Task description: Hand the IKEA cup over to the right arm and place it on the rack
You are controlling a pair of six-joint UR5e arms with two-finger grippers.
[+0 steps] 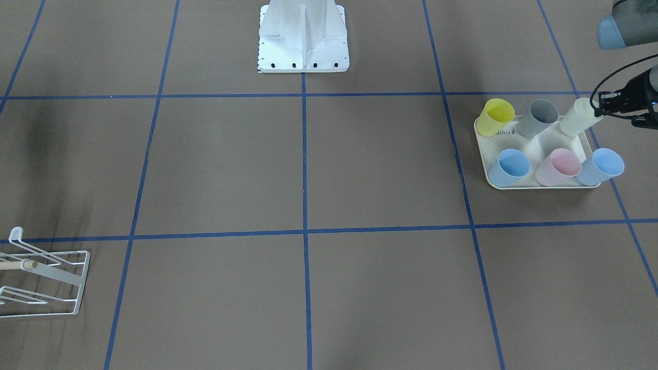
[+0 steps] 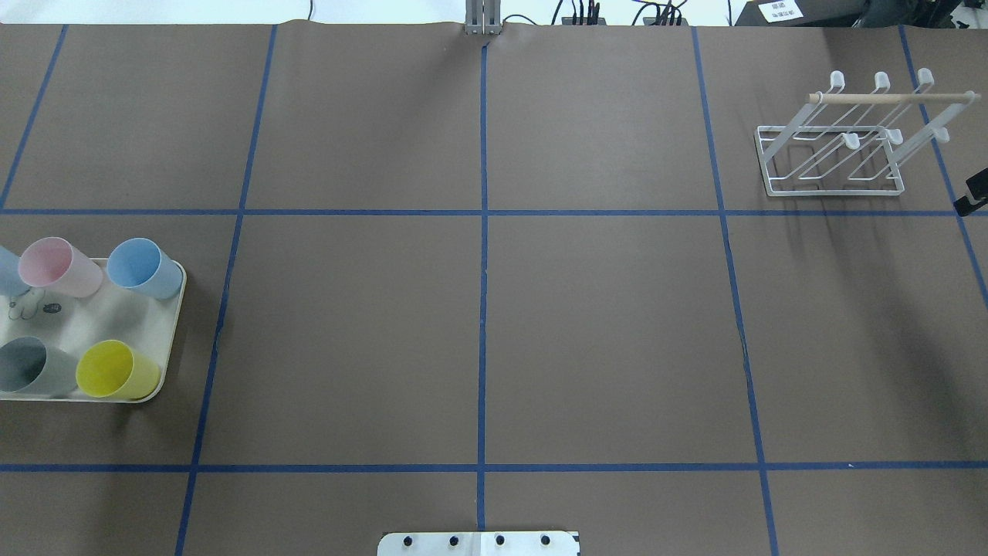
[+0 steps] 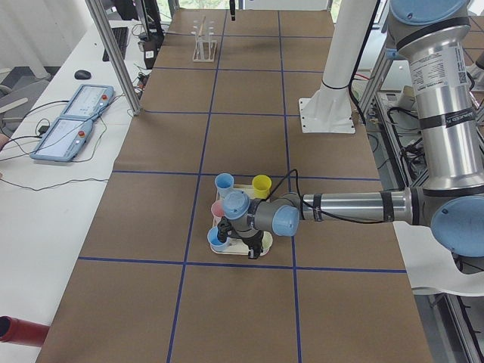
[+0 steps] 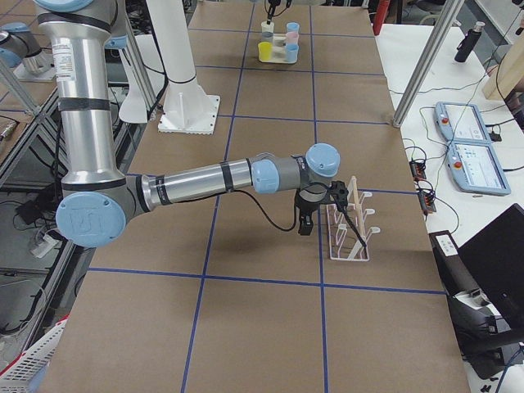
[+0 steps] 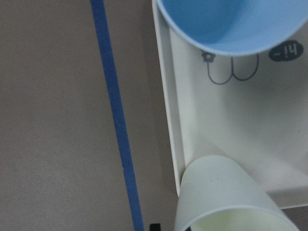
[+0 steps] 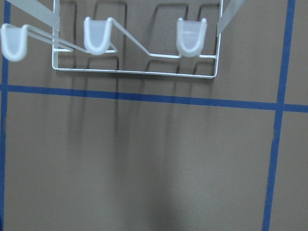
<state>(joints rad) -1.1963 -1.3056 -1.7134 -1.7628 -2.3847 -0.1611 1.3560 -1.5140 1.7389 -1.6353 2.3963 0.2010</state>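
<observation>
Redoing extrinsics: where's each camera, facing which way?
Front-facing: across the table, facing the robot, steeply down; pedestal, left gripper at cream cup on tray.
Overhead: behind robot, forward and down; pedestal foot, right gripper tip.
Left: table's left end; left arm over tray.
Right: table's right end; right arm beside rack.
Left wrist: down on tray rim, cream cup; no arm.
Right wrist: down on rack prongs; no arm.
Shared: front-facing and overhead both show tray and rack, sides swapped.

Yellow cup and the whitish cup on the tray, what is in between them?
A grey cup stands between the yellow cup and the cream cup on the tray. The front-facing view shows it.
</observation>
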